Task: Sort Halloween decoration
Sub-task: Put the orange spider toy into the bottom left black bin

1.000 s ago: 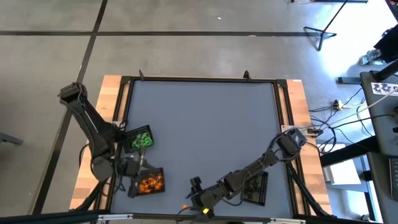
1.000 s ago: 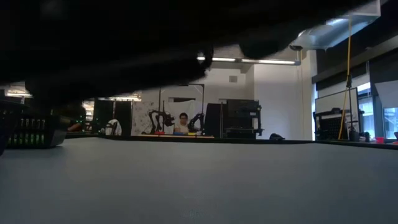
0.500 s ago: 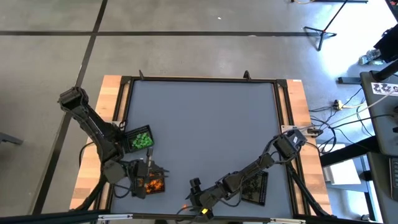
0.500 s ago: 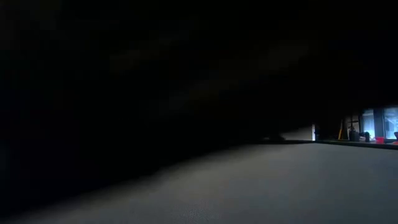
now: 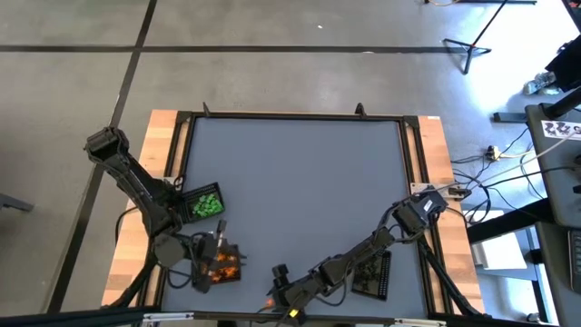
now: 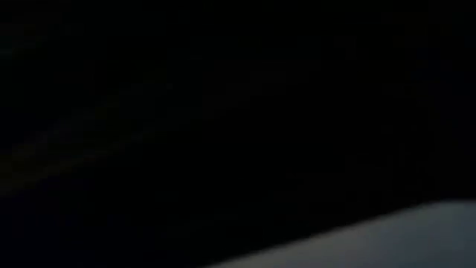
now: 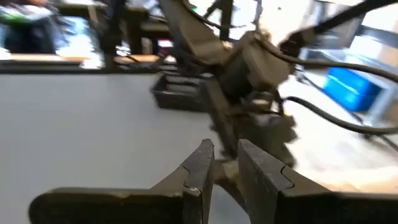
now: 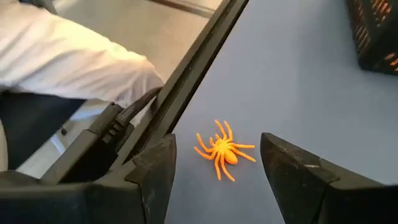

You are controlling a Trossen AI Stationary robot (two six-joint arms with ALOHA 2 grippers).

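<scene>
An orange spider (image 8: 222,151) lies on the grey table close to its near edge, and shows as a speck (image 5: 270,300) in the high view. My right gripper (image 8: 217,138) stands open with one finger on either side of the spider, touching nothing. My left gripper (image 5: 224,258) hovers over the tray of orange trinkets (image 5: 221,266) at the near left. Its fingers (image 7: 202,163) stand a narrow gap apart with nothing showing between them. Green trinkets fill a second tray (image 5: 205,203) just beyond it.
A third black mesh tray (image 5: 373,273) sits under my right arm at the near right. The table's dark frame rail (image 8: 193,74) runs right beside the spider, with a person's white sleeve (image 8: 68,53) beyond it. My right arm blacks out the low view.
My right gripper has sunk toward the table and gone a little toward the near left, around the orange spider; its arm now covers the low view. My left gripper has swung toward the table's right and near edge, from between the two trays to above the orange tray.
</scene>
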